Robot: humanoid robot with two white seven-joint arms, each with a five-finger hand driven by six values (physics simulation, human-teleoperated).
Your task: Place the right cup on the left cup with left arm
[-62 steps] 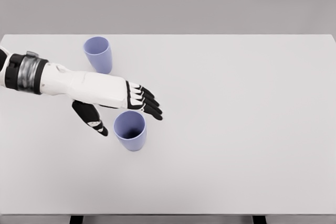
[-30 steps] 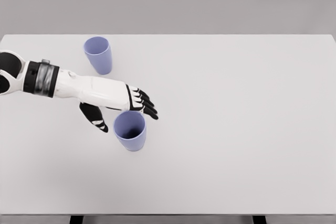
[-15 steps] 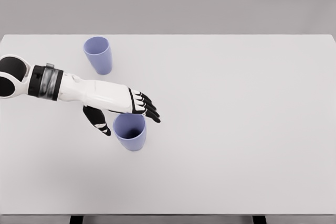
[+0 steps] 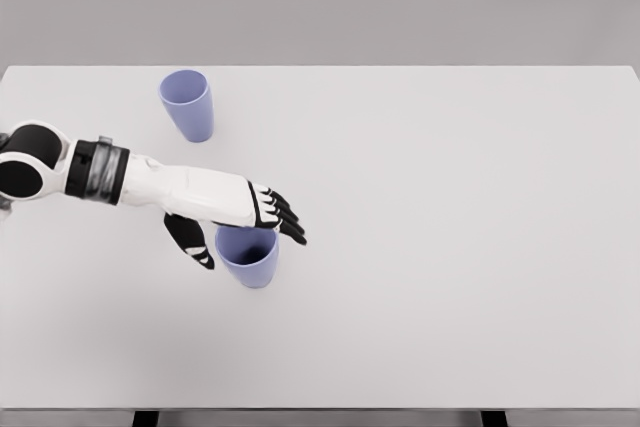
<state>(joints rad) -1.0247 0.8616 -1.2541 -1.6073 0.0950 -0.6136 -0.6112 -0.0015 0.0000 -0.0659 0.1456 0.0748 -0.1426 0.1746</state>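
The fingers of the left hand are spread out over the far rim of the right cup, with the thumb down beside its left side, not gripping it. This purple cup stands upright on the white table. The left cup stands well apart, near the back edge, so there are 2 cups.

White arm, black-fingered robot hand

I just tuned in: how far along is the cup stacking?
Done: the left hand is at the right cup, fingers over its rim, thumb beside it. In hand: closing the grasp; the cup stands on the table. Left: lift and set it on the left cup.
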